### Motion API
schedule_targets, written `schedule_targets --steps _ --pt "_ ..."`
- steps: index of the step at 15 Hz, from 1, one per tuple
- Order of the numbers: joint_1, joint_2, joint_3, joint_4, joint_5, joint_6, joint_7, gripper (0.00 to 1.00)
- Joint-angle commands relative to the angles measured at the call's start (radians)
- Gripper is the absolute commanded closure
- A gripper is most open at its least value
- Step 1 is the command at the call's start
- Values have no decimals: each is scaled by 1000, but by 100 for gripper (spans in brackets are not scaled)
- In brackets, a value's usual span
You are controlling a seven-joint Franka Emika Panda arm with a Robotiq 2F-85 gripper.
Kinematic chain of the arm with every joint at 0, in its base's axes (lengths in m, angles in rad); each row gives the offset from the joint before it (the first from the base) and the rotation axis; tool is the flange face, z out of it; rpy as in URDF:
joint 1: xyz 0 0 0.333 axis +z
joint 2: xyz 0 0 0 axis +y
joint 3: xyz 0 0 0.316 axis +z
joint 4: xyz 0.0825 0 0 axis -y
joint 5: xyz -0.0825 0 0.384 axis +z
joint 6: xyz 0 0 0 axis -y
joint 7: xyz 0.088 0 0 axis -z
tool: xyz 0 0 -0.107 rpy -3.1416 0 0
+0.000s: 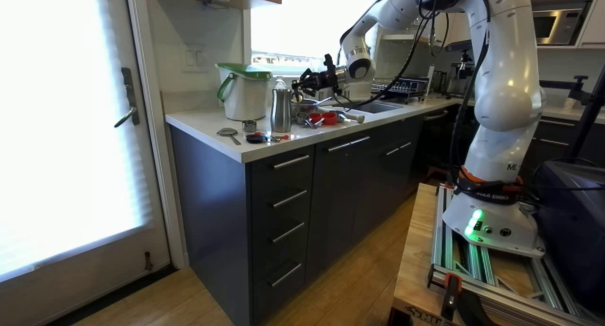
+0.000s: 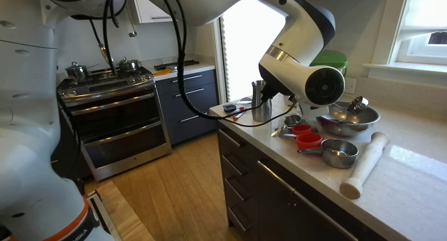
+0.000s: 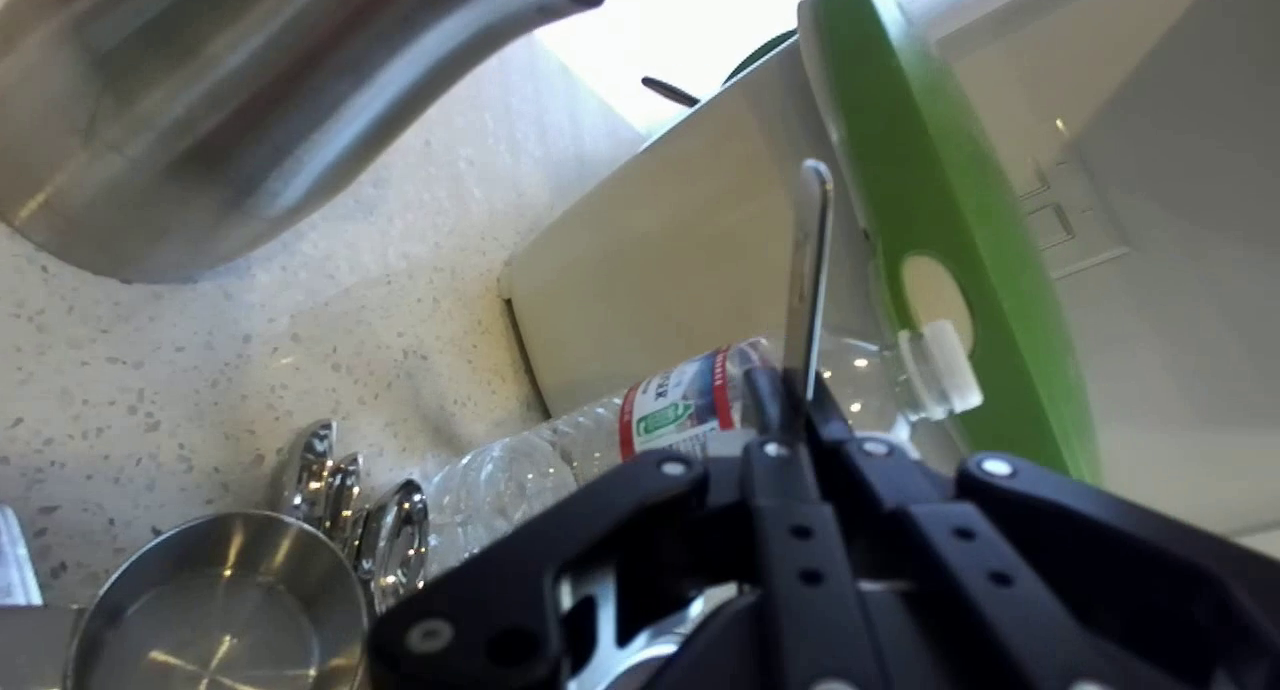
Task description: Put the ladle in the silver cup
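My gripper (image 3: 795, 410) has its fingers pinched together on the slender handle of the ladle (image 3: 812, 270); the handle's rounded tip juts out past them into the air. What looks like the ladle's bowl end (image 2: 358, 105) shows past my wrist (image 2: 324, 85), over the steel mixing bowl (image 2: 351, 129) that stands below; whether the two touch, I cannot tell. Just past my fingertips a clear plastic bottle (image 3: 560, 460) stands on the counter (image 2: 419, 192). The silver cup (image 1: 281, 111) stands upright near my gripper, lower down and on the side toward the door (image 1: 66, 127), with the ladle's handle held apart from it. Below my gripper, nearer the counter's front edge, are a small metal measuring cup (image 2: 292, 120) and two red measuring cups (image 2: 309, 140) side by side. Behind my gripper, along the counter, are a steel measuring cup (image 2: 339, 153) with a handle and a thick pale rod (image 2: 366, 167) with a knobbed end. Beyond the bottle, as my fingers point, rises the white bucket (image 1: 246, 99) under its green lid (image 1: 250, 72). Farther out past the silver cup lie a round-headed metal spoon (image 1: 228, 132), a short metal cylinder (image 1: 249, 125) and a black spoon (image 1: 255, 138). Well apart, behind my gripper, are the sink (image 1: 378, 107) and a dish rack (image 1: 406, 86).
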Motion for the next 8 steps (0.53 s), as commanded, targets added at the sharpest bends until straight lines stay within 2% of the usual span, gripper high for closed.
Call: schedule_targets --steps 1,6,8 --pt "-13 -86 -19 -61 -60 -75 18 99" --pt "-29 -206 -62 -92 -243 -225 111 99" --pt "-40 -259 -77 -93 -334 -330 160 99"
